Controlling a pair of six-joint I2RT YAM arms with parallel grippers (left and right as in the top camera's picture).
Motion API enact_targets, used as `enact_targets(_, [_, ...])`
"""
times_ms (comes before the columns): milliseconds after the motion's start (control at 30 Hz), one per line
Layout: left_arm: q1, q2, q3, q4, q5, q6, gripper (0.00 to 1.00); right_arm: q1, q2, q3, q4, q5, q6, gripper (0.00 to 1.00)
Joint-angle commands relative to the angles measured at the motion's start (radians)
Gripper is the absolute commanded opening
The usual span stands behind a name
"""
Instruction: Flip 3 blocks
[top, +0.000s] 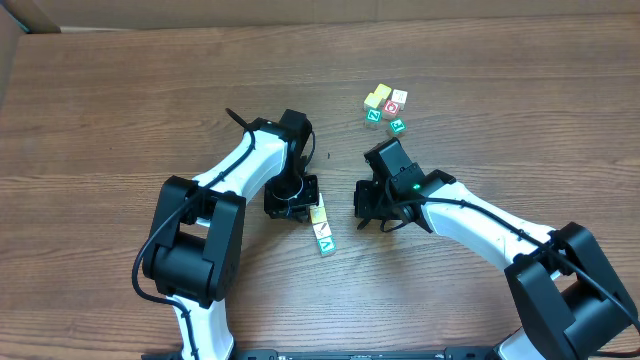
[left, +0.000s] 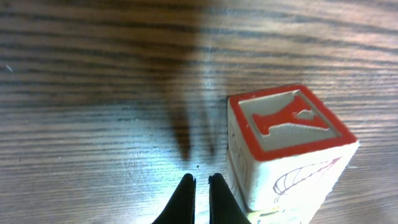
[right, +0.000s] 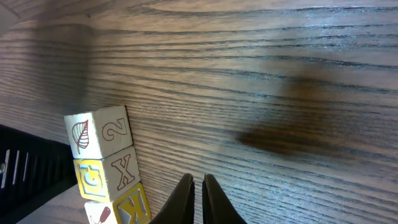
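The wooden bench (top: 120, 90) carries everything, and both arms work over its middle. The left arm (top: 235, 170) reaches in from the near left and the right arm (top: 480, 225) from the near right, so their heads face each other across a row of four blocks (top: 322, 230). The row lies between them, just beside the left jaws and a little apart from the right jaws. That placement suits a job where either side may tip a cube over.

The left jaws are clenched on nothing. In the left wrist view their fingertips (left: 185, 196) meet low over the wood, just left of what looks to be the row's end block (left: 289, 143), which has a red-bordered letter face. They are close to it but seemingly not touching. Pressed together like this they make one narrow tip, which I judge better for pushing or tipping a small cube than for pinching it.

The right jaws are likewise clenched and empty. Their fingertips (right: 182, 198) hang over bare wood to the right of the same row, whose faces there read 2, X and K.

A loose cluster of blocks (top: 378, 97) sits well apart at the far right, out of either arm's way, with the red-faced cube (top: 391, 107) among them. The faces alone do not show which cubes have been turned.
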Motion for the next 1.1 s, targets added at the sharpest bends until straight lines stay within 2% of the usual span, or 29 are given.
enact_targets(0, [-0.006, -0.005, -0.005, -0.003, -0.003, 0.028, 0.04, 0.003, 0.006, 0.001, 0.005, 0.011, 0.003, 0.09])
enact_targets(767, [-0.048, -0.004, -0.025, -0.028, -0.013, 0.014, 0.04, 0.003, 0.006, 0.001, 0.002, 0.011, 0.003, 0.08])
enact_targets(1067, [-0.047, -0.004, -0.026, -0.029, 0.006, -0.026, 0.04, 0.003, 0.006, 0.001, 0.002, 0.011, 0.003, 0.08])
